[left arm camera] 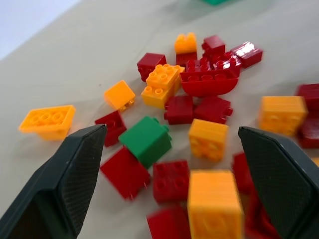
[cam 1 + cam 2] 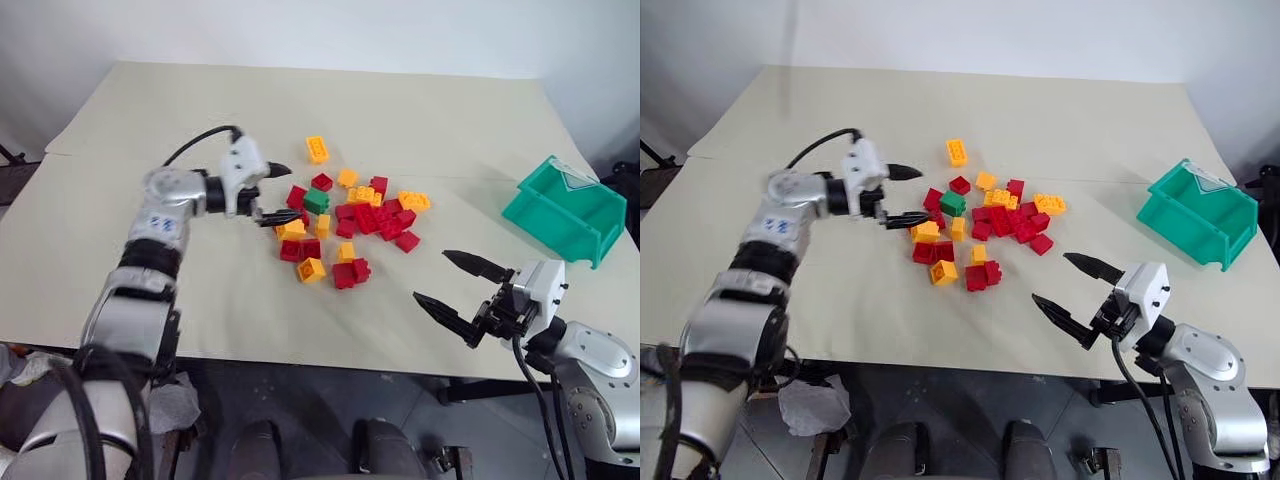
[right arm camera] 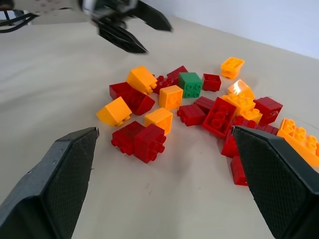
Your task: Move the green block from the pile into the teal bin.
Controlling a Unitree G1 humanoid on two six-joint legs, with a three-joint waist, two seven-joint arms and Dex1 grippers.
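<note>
Green block not yet picked up; nothing moved to the bin.

The left hand (image 2: 274, 193) stands wide open and empty at the left edge of the pile (image 2: 350, 225), just short of the green block (image 2: 316, 201), which sits among red and orange bricks on the table (image 2: 150, 110). The right hand (image 2: 458, 285) waits near the front edge, wide open, empty. The bin (image 2: 565, 212) lies far right; grasp, carry and drop all remain.

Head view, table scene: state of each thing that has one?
green block: still in the pile, ungripped.
pile: loose, scattered on the table.
teal bin: upright at the table's right, nothing visible inside.
left gripper: open, empty, at the pile's edge.
right gripper: open, empty, away from the pile.
</note>
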